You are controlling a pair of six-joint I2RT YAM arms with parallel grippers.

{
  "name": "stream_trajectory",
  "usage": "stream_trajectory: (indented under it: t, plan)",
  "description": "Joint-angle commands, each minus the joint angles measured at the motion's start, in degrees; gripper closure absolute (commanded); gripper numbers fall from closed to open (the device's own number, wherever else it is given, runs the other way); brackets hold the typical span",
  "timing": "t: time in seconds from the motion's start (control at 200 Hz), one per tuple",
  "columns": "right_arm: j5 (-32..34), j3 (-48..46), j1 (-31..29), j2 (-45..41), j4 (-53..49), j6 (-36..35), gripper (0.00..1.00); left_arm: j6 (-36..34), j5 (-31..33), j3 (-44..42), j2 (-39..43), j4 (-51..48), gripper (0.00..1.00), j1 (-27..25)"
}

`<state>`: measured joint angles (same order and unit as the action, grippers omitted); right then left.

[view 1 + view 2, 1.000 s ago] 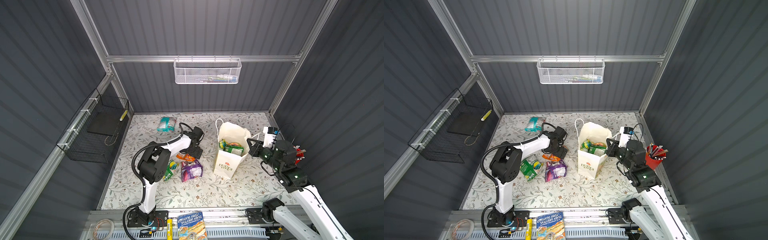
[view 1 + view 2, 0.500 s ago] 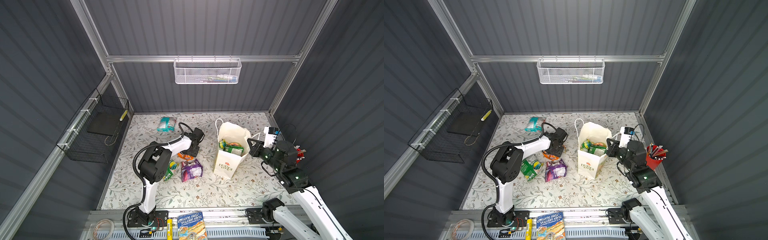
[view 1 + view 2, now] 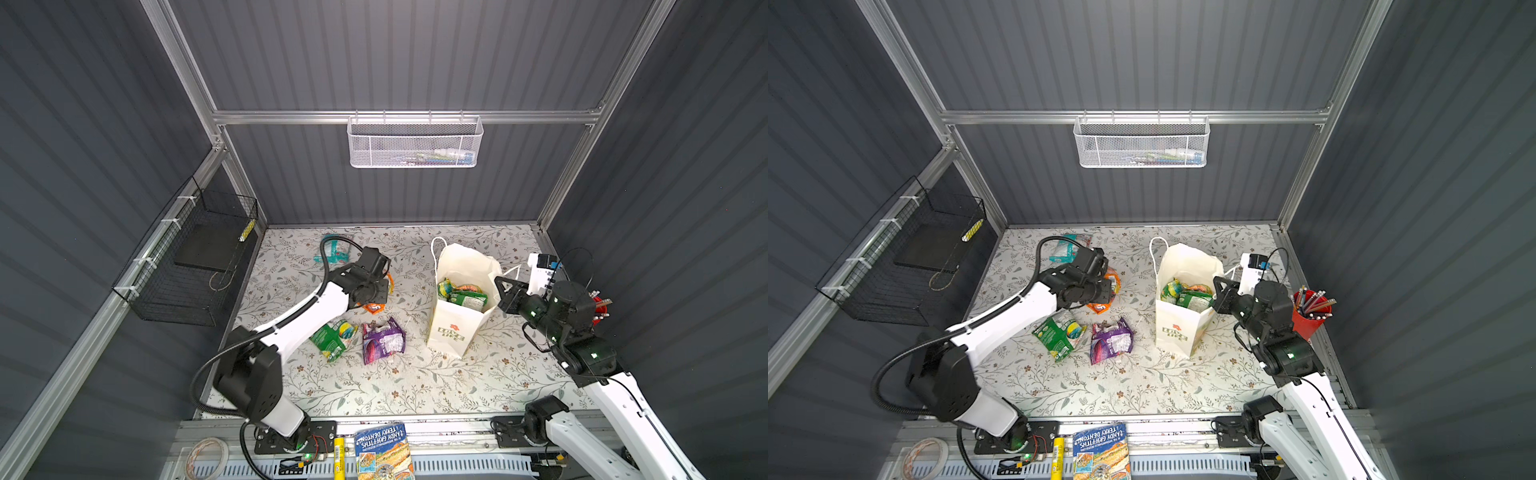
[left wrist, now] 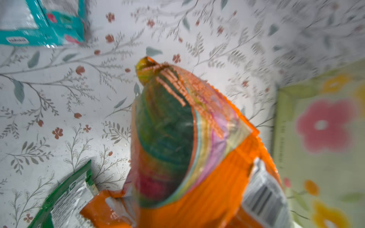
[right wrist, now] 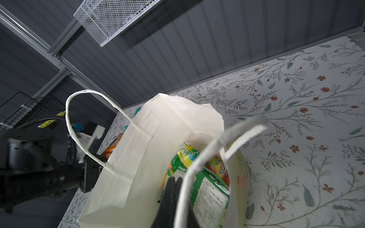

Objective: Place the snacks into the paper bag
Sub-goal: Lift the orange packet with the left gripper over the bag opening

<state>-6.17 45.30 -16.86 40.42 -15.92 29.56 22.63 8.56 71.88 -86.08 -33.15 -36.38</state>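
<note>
Dark ribbed walls (image 3: pixel 395 62) boxed in a flowered table (image 3: pixel 415 386) on three sides. A white mesh basket (image 3: pixel 415 145) hung on the back wall and a black wire basket (image 3: pixel 187 266) on the left one, both above the table. The widest bare stretch ran along the near edge, in front of everything, and the far right corner behind the bag was bare too.

The left arm (image 3: pixel 307 316) reached over from the near left corner, and the right arm (image 3: pixel 557 316) stood by the right edge, just beside a red cup (image 3: pixel 1306 320) of pens. The paper bag (image 3: pixel 451 328) stood upright right of centre, mouth open, with several green and orange snacks (image 3: pixel 465 293) inside. A book (image 3: pixel 384 453) lay on the rail at the near edge.

Left of the bag lay a green packet (image 3: pixel 332 338) and a purple packet (image 3: pixel 380 343), side by side. A teal packet (image 3: pixel 334 253) lay near the back wall.

The left gripper (image 3: pixel 376 291) held an orange packet (image 4: pixel 197 177) up off the table, which rose crumpled towards the wrist camera. Its jaws were hidden, so I could not tell how wide they stood, but they gripped the packet.

The right gripper (image 3: pixel 505 291) was at the bag's right rim, its black fingers (image 5: pixel 171 189) pressed together. The near handle (image 5: pixel 207 156) ran against them, but I could not tell whether it was pinched.
</note>
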Motion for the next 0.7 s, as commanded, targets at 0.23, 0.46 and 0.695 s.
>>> stream_trajectory:
  t: [0.23,0.46,0.695]
  plan:
    - [0.24,-0.47,0.16,-0.43,-0.59,-0.43,1.00,3.19,-14.47,19.09,6.57,0.61,0.74,-0.71]
    - [-0.22,-0.21,0.16,-1.04,-0.90,-0.86,1.00,-1.17,-12.99,40.48,-3.15,-4.31,0.72,-9.52]
    - [0.02,-0.21,0.16,-2.62,-0.98,-1.21,1.00,-6.17,-10.00,57.76,-17.21,-10.80,0.71,-18.93]
